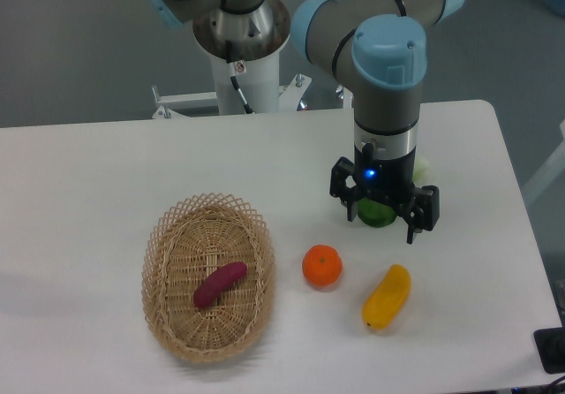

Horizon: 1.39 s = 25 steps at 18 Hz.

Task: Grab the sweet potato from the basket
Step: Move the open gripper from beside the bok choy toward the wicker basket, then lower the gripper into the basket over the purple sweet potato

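Over the far right of the desk (pixel 106 160), well apart from the basket (pixel 208 275), hangs the pincer (pixel 385 214). Fingers point down over a green item (pixel 378 214), partly hidden; something pale shows just behind it. The fingers are spread; cannot tell whether they touch the green item.

Sweet potato (pixel 220 284) lies inside the basket, roughly at its middle, lying diagonally on the woven floor, untouched. Judged from this: task not begun. Reach, descent, grasp and lift all remain.

Between pincer and basket: round orange fruit (pixel 322 266), just to the right of the basket rim. Yellow elongated vegetable (pixel 387 297) farther right of the basket, nearer the pincer. Neither covers the tuber. Basket wall is the likeliest hindrance; approach from above looks open.
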Each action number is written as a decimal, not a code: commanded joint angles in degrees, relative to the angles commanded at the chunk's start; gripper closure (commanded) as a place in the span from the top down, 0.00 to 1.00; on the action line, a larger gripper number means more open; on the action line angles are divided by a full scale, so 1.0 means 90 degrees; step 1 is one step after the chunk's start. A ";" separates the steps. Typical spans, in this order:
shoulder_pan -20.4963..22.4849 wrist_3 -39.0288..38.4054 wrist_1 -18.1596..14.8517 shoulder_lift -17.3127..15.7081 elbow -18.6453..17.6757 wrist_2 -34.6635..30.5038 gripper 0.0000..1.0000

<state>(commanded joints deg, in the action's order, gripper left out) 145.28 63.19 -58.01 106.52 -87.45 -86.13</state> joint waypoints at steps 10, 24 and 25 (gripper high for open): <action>-0.0272 -0.0643 0.0029 -0.0186 -0.0429 0.0020 1.00; -0.1942 -0.2207 0.0692 0.0321 -0.0995 -0.0058 1.00; -0.2030 -0.2207 0.0877 0.0458 -0.1093 -0.0097 1.00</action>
<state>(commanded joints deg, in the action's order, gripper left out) 127.01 43.33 -50.11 110.64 -97.29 -87.01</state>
